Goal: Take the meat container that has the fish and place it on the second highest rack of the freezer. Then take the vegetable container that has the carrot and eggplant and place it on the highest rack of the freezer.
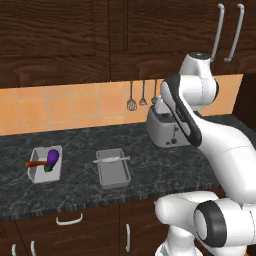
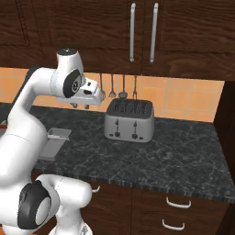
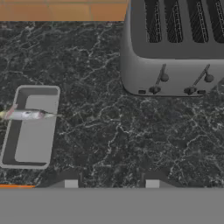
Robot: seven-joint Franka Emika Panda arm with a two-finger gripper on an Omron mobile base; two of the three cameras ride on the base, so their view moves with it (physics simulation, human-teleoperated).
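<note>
Dark marble counter (image 1: 165, 170), orange tile behind, dark wood cabinets above.
The gripper (image 3: 111, 181) hangs wide and empty over bare counter; fish container (image 3: 29, 127) left of the toaster (image 3: 175, 48), vegetable container (image 1: 45, 164) farther left. No writing readable.

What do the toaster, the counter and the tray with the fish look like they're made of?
The toaster looks like brushed metal: plain grey with a soft sheen. The counter looks like polished dark stone, with pale veins. The fish tray is flat matte grey, metal or plastic; I can't tell.
</note>
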